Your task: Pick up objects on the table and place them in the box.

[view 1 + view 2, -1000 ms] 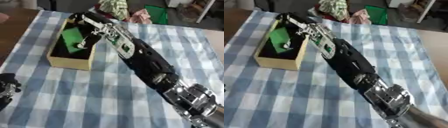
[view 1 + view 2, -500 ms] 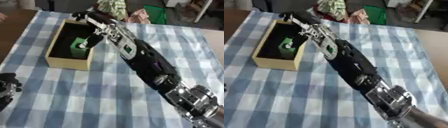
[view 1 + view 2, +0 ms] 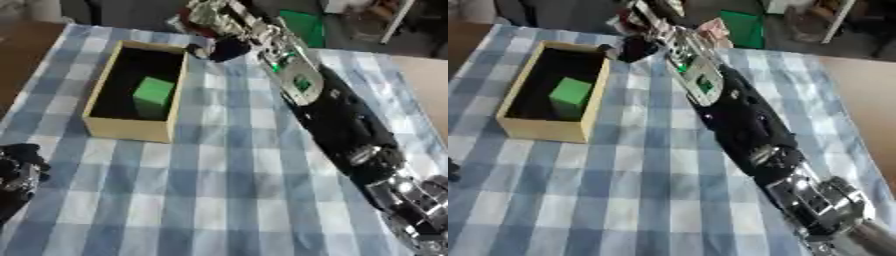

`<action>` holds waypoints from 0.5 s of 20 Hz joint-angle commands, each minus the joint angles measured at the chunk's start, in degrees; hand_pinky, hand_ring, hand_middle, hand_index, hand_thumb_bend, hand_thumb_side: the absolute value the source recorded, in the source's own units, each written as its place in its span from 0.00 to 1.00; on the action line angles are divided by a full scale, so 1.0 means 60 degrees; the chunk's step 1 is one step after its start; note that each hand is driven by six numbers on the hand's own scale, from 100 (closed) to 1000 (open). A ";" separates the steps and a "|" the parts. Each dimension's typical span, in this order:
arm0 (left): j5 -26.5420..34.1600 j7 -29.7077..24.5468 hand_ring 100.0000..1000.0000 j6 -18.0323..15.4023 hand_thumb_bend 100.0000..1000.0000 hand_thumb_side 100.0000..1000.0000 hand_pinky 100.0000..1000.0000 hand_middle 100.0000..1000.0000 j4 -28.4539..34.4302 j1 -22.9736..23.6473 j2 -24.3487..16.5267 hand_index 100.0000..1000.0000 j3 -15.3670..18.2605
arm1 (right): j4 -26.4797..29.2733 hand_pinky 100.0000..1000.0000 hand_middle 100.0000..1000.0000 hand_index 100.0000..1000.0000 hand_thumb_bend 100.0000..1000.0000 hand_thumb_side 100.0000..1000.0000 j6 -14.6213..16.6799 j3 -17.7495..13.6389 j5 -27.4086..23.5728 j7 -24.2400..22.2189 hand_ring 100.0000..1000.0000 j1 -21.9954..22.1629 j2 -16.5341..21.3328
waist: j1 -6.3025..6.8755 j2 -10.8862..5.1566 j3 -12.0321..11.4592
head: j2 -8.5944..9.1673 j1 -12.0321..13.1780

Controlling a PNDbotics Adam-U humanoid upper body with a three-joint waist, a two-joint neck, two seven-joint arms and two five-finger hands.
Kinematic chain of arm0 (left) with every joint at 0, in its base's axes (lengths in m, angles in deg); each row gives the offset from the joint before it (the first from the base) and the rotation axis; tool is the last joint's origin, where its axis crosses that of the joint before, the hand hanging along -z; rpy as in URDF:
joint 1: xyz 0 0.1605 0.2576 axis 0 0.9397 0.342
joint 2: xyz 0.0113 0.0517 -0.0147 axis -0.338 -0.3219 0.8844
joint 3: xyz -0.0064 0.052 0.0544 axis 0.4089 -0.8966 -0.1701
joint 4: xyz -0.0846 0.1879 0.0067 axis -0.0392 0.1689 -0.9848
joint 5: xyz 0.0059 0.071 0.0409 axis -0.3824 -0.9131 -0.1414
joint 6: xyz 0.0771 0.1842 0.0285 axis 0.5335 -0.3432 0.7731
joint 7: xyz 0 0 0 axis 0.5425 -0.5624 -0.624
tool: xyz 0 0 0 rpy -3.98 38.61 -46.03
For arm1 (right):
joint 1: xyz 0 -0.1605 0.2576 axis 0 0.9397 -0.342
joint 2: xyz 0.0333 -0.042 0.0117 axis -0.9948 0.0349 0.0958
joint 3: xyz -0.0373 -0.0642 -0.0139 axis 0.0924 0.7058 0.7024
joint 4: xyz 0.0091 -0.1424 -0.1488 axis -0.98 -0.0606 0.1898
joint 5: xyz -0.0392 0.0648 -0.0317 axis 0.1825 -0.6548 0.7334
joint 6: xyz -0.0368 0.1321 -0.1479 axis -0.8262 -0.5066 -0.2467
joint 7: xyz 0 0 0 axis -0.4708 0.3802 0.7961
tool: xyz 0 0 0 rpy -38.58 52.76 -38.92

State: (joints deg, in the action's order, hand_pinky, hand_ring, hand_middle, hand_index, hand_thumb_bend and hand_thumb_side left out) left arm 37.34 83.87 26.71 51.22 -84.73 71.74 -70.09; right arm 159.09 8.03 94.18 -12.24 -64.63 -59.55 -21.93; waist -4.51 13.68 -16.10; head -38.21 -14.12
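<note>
A green block [image 3: 153, 95] lies inside the tan cardboard box [image 3: 131, 127] on the left of the checked table. My right arm stretches from the lower right up to the far edge. Its hand [image 3: 226, 46] hovers just beyond the box's far right corner, fingers relaxed and holding nothing, blurred by motion. My left hand [image 3: 17, 170] rests open at the lower left edge, away from the box. A small pink thing [image 3: 710, 27] and a green flat thing [image 3: 741, 27] lie at the table's far edge, close to the right hand.
The blue and white checked cloth [image 3: 219, 190] covers the table. Its right edge [image 3: 411, 100] meets bare brown floor or wood. Dark clutter and white furniture legs [image 3: 398, 20] stand beyond the far edge.
The right hand has let go of the green block, which now lies in the box, and has drawn back out of the box toward the far right. The camera has also shifted.
</note>
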 commanded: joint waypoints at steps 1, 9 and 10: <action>0.0027 0.0101 0.51 -0.0016 0.00 0.16 0.49 0.44 0.0146 -0.0014 -0.0081 0.62 0.0137 | 0.0688 0.76 0.74 0.94 0.44 0.01 -0.0179 -0.0426 -0.0573 0.0547 0.92 0.0265 0.0900 | 0.0103 -0.0193 0.0116 | -0.0009 0.0141; 0.0024 0.0210 0.51 -0.0023 0.00 0.16 0.49 0.44 0.0158 0.0023 -0.0099 0.62 0.0236 | 0.1399 0.70 0.71 0.93 0.43 0.01 -0.0624 -0.1673 -0.1938 0.1912 0.90 0.2158 0.2273 | 0.0187 -0.0151 0.0507 | -0.0032 0.0383; 0.0023 0.0224 0.51 -0.0022 0.00 0.16 0.49 0.44 0.0156 0.0030 -0.0105 0.62 0.0246 | 0.1438 0.70 0.71 0.93 0.43 0.01 -0.0647 -0.1793 -0.2109 0.2083 0.90 0.2382 0.2405 | 0.0189 -0.0153 0.0534 | -0.0039 0.0394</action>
State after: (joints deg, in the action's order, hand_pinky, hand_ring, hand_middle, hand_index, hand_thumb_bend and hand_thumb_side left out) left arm 37.34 84.92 26.60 51.23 -84.33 71.74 -69.20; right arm 166.10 4.35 85.00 -23.45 -53.42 -44.55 -10.44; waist -3.60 13.70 -12.77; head -38.21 -12.01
